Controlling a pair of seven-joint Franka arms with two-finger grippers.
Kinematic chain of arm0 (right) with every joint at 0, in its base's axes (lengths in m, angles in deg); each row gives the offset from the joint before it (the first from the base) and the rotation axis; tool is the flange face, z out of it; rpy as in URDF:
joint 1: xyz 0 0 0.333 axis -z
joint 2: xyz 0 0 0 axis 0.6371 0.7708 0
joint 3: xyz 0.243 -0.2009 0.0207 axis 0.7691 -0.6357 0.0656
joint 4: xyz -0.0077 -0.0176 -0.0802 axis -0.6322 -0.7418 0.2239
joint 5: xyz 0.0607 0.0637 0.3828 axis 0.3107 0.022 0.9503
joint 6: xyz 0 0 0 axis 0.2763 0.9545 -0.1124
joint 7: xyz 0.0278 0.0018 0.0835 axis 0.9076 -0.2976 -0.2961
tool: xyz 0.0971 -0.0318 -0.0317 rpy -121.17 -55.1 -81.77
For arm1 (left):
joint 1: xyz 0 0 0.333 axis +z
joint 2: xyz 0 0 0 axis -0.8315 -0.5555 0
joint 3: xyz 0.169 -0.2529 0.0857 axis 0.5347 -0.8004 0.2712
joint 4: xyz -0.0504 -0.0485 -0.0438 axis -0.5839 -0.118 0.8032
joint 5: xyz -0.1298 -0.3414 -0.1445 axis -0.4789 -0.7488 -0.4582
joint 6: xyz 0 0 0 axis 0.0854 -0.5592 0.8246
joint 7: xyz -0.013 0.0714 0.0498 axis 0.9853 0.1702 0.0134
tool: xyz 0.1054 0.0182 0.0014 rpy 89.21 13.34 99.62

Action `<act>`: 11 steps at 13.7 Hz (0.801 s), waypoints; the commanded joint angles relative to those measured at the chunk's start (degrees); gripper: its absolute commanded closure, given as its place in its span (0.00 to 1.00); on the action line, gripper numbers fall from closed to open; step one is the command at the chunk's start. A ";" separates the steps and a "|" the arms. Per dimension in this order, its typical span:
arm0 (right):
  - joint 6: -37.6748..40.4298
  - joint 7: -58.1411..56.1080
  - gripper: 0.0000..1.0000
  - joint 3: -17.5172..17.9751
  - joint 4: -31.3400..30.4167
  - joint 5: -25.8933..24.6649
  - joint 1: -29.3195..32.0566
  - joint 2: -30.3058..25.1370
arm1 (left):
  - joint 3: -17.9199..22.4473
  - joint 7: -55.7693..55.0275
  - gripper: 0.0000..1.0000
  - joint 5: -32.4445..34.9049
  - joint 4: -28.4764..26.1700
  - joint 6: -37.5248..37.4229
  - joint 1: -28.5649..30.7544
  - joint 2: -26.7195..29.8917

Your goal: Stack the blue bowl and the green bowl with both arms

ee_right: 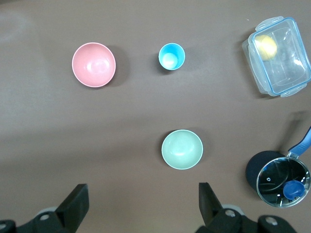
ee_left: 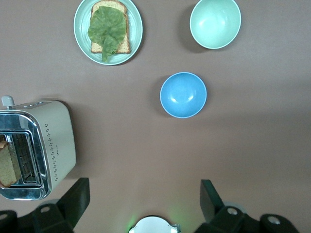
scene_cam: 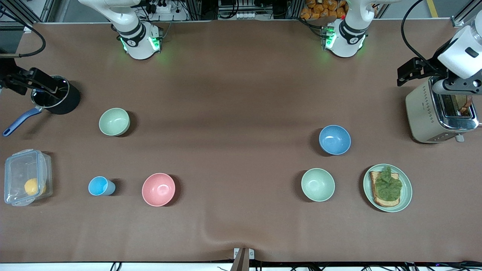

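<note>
Close to the front edge at the left arm's end sits a mint-green bowl (scene_cam: 318,184). The blue bowl (scene_cam: 334,139) stands upright near it, farther from the camera. The green bowl (scene_cam: 114,121) stands toward the right arm's end, farther back than the pink bowl (scene_cam: 158,189). The left gripper (ee_left: 144,189) hangs spread wide over the toaster (scene_cam: 421,113), and the right gripper (ee_right: 142,191) hangs equally spread over the saucepan (scene_cam: 60,99)

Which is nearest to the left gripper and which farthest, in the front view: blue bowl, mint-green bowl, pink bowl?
From the left gripper, over the toaster:
1. Blue bowl, toward the left arm's end.
2. Mint-green bowl, nearer the camera, beside the plate.
3. Pink bowl, toward the right arm's end.
</note>
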 commanded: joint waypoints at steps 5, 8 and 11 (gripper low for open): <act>0.05 0.07 0.00 -0.27 -2.41 -0.84 0.34 0.77 | 0.12 1.24 0.00 0.00 0.65 -0.48 0.70 -1.67; -1.88 0.07 0.00 -0.27 -6.37 -0.75 1.13 0.69 | 0.12 1.24 0.00 -0.09 0.56 -0.21 0.79 -4.04; -3.90 -4.47 0.00 -0.18 -10.58 -0.23 3.94 0.69 | 0.12 1.24 0.00 -0.09 0.29 1.45 0.79 -8.43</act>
